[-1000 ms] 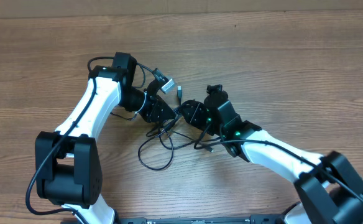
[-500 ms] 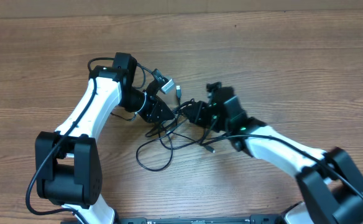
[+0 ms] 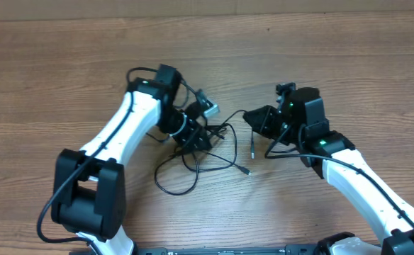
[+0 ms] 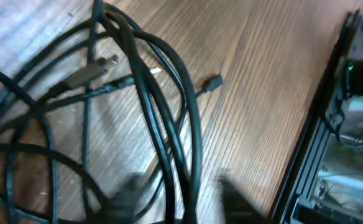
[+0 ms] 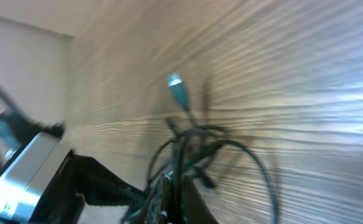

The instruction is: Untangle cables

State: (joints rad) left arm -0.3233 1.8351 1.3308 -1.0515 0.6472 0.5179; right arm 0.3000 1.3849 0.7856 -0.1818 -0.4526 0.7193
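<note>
Tangled cables (image 3: 193, 152) on wooden table (image 3: 51, 71)

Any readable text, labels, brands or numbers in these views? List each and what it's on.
No readable text in any view.
Cables: no print visible.
Silver plug: no marking readable.
Right arm: only a green light, no lettering.
Equipment at the table edge, left wrist view: blurred, nothing legible.
</note>
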